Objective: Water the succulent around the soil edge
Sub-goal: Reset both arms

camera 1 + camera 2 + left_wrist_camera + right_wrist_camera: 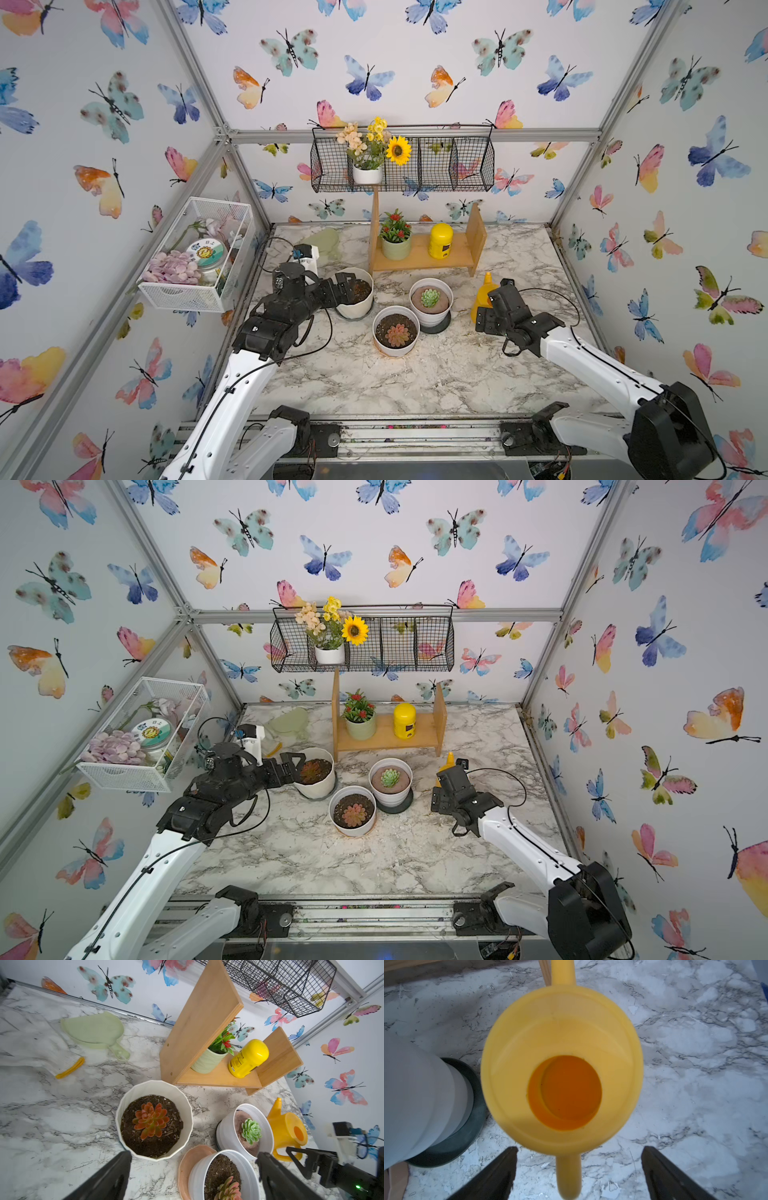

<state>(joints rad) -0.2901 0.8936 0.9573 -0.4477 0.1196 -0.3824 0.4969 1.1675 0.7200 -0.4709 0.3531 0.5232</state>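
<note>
The succulent (151, 1120), a small upright rosette of reddish-orange leaves shading to green at the centre, is planted in the middle of a cream ribbed pot (188, 1113) with a wavy rim. The pot is set level on the marble tabletop (52, 1115), just in front of the left end of the wooden shelf (199, 1022). The soil edge (127, 1125) is seen as an unbroken ring of dark brown, crumbly soil flecked with pale fibres, lying between the rosette and the pot's inner wall, a little below the rim.
</note>
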